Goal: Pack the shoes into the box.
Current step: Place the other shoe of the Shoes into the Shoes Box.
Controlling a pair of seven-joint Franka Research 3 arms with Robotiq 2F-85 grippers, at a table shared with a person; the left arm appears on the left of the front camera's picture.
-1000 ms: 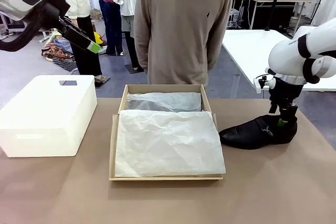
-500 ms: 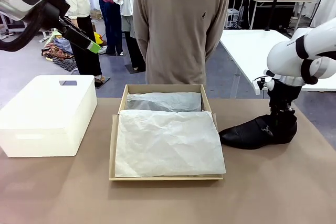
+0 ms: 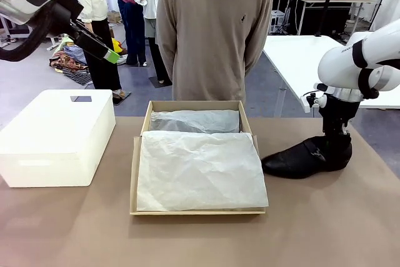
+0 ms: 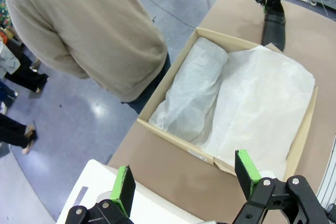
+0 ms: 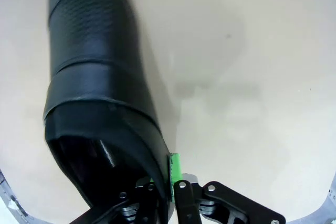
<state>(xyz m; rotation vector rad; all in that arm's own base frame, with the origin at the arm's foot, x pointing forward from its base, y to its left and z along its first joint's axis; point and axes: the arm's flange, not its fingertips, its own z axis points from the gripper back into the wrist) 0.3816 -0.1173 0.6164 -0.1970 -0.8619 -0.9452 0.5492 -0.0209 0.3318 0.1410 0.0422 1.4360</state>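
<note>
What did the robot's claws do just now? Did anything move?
The right claw pinched shut on the back rim of the black shoe. The shoe hardly shifted and sits on the table beside the box. The person shuffled slightly toward the robot's left. The left claw stayed open, up high. The box and the white box stayed put.

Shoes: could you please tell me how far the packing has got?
Done: the box lies open with tissue spread inside; what lies under it I can't tell. In hand: the right hand is shut on the heel rim of the shoe on the table beside the box. To do: lift it in. The left hand is open, raised.
</note>
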